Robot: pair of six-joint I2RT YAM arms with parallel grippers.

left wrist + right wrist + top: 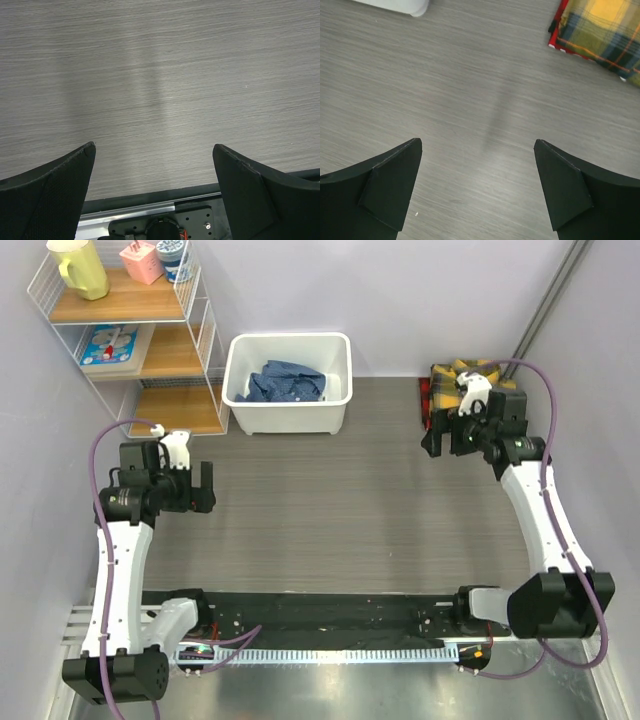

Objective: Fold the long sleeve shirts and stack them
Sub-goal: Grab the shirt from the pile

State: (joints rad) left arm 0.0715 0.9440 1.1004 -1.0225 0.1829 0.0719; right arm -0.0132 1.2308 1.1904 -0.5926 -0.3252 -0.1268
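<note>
Grey wood-grain table (pixel 340 510), 2 arms. Left gripper (pixel 205 488) hovers over the left side of the table, jaws apart, holding nothing. Right gripper (pixel 432 435) hovers at the far right, also open and empty. Blue shirt (pixel 285 382) sits crumpled inside a white bin (pixel 290 420) at the far edge, centre-left. Plaid shirt (pixel 448 373), yellow and dark, stacked on a red one, lies at the far right, partly hidden by the right arm's wrist. Wire rack (pixel 175 408) with 3 wooden shelves stands left of the bin, with a yellow pitcher (pixel 80 268) on top.
</note>
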